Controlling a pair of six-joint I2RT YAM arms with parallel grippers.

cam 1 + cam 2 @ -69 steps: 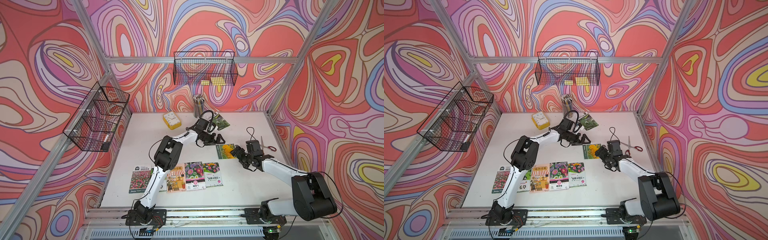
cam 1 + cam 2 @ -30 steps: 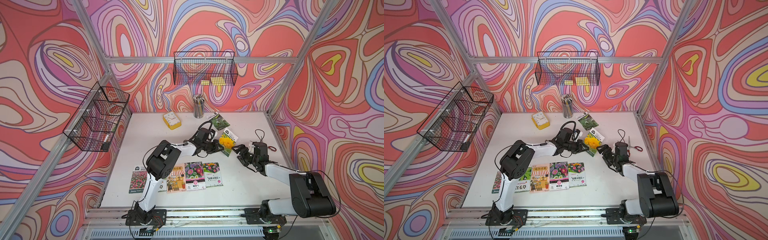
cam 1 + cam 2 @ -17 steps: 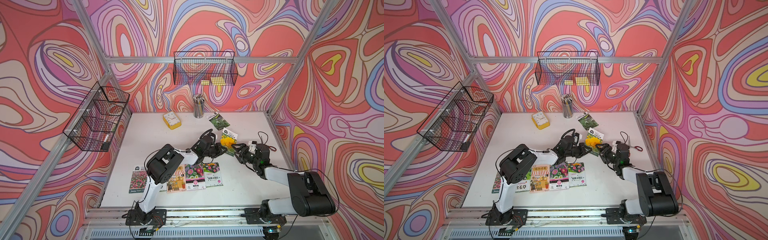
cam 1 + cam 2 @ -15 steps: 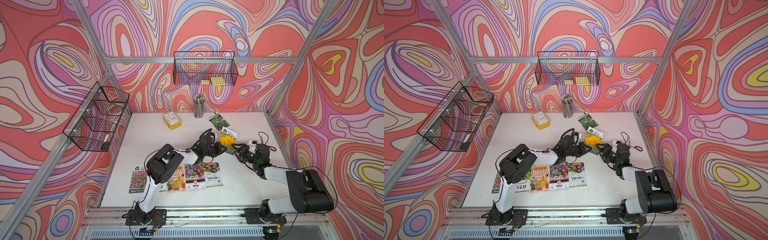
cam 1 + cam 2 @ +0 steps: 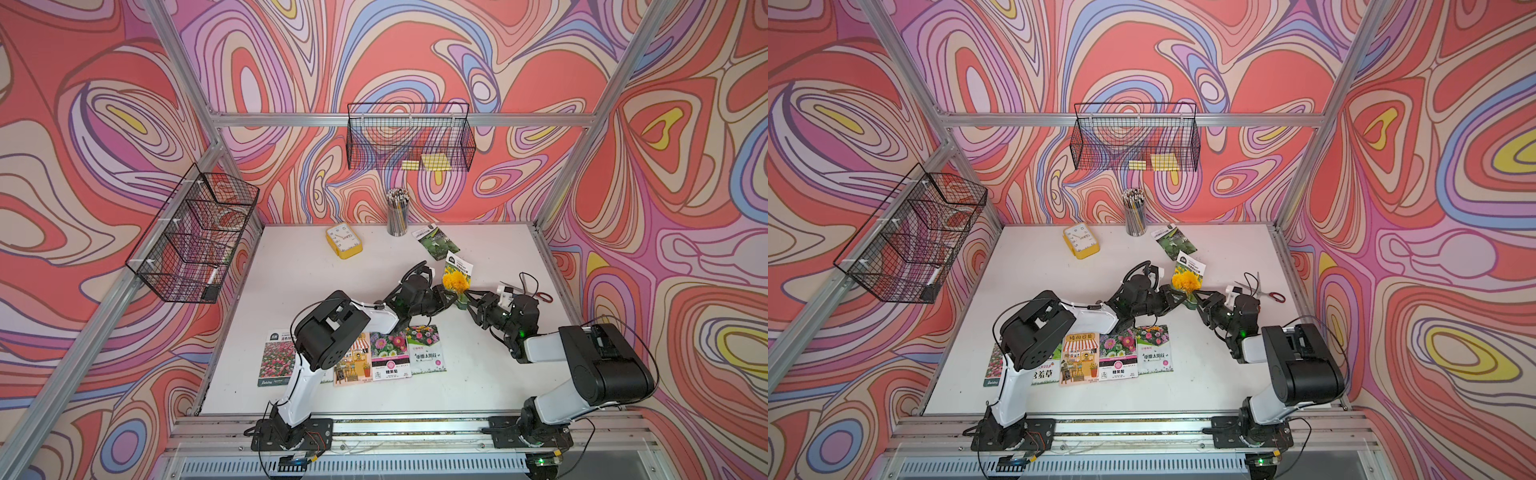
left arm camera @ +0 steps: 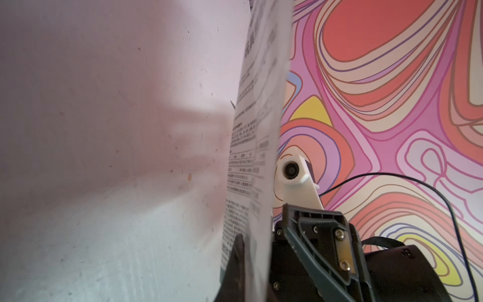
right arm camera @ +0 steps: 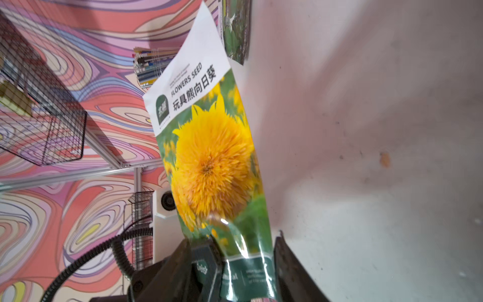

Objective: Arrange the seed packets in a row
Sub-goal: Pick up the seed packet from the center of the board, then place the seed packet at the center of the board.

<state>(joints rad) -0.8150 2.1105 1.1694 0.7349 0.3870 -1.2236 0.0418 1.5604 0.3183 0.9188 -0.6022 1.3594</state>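
The sunflower seed packet [image 5: 456,279] [image 5: 1187,279] stands upright above the middle of the table, held by my left gripper. My left gripper [image 5: 450,298] [image 6: 251,251] is shut on its lower edge; the left wrist view shows the packet's white printed back [image 6: 253,157]. My right gripper [image 5: 468,296] [image 7: 232,251] is half open round the packet's bottom end [image 7: 243,274], which is creased between the jaws. Several seed packets [image 5: 388,355] [image 5: 1118,352] lie side by side near the front edge. A green-leaf seed packet [image 5: 436,242] lies at the back.
A yellow-rimmed clock [image 5: 344,242] and a pencil cup [image 5: 397,216] stand at the back of the table. Red-handled scissors [image 5: 536,294] lie by the right edge. One wire basket [image 5: 409,141] hangs on the back wall and another [image 5: 195,237] on the left wall.
The left gripper lifted the sunflower packet off the table and stood it upright. The right gripper moved in from the right and narrowed its jaws round the packet's lower end.
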